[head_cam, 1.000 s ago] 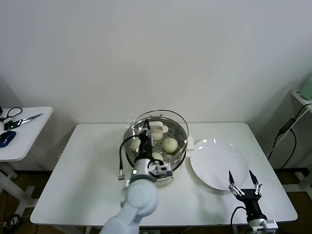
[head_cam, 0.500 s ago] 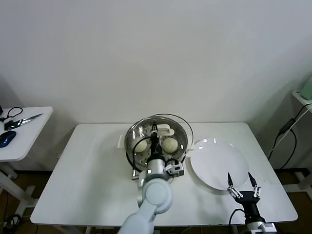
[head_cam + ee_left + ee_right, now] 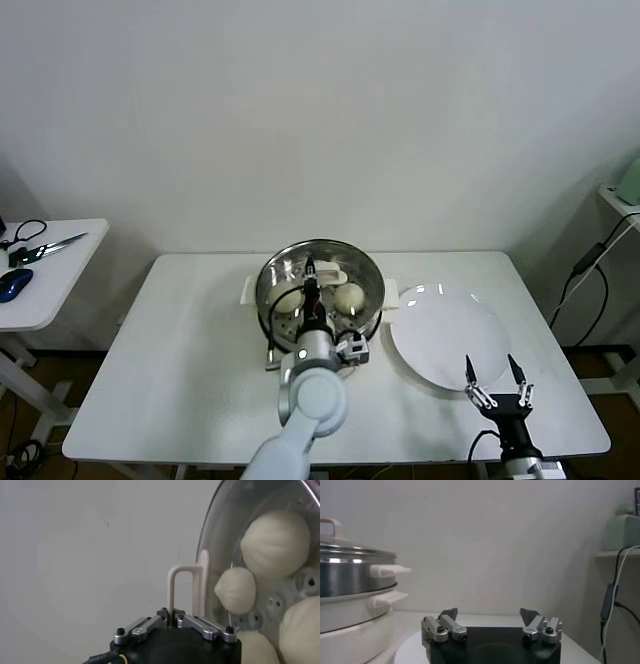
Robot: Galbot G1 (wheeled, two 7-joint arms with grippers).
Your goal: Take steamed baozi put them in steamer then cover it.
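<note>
At the centre of the white table [image 3: 190, 330], the left tool [image 3: 172, 617] is clamped shut on the white handle [image 3: 186, 591] of the glass cover [image 3: 322, 268], which sits on the steamer [image 3: 272, 300].

Through the clear cover, the left wrist view shows four cream-white steamed baozi [image 3: 275, 542] lying on the perforated tray inside the shiny steel pot; two of them are plain in the head view, beside the arm reaching in over the near rim. The right tool [image 3: 497, 385] hangs at the table's near right edge, fingers spread wide and holding nothing, just in front of the flat white plate [image 3: 445, 335] that lies next to the steamer.
</note>
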